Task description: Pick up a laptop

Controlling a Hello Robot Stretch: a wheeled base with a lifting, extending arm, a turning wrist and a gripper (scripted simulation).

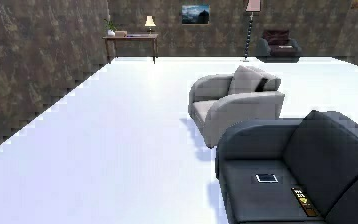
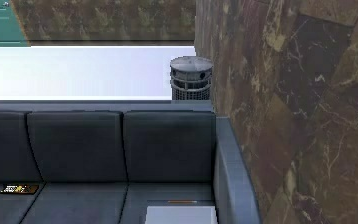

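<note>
Flat grey slab (image 2: 180, 213) (laptop, prob.) lies on sofa (image 2: 167, 145) seat nr the end armrest; remote (image 2: 17, 188) farther along, by the backrest. Jaws: can't tell state.

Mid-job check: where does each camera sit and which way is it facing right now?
Forward view: on the robot, looking ahead and somewhat down across white floor to a grey armchair and dark sofa.
Arm side view: on the body, looking sideways onto the sofa's back cushions, grey bin behind.
Shared: the sofa, and seemingly the small orange-marked dark thing on its seat.
</note>
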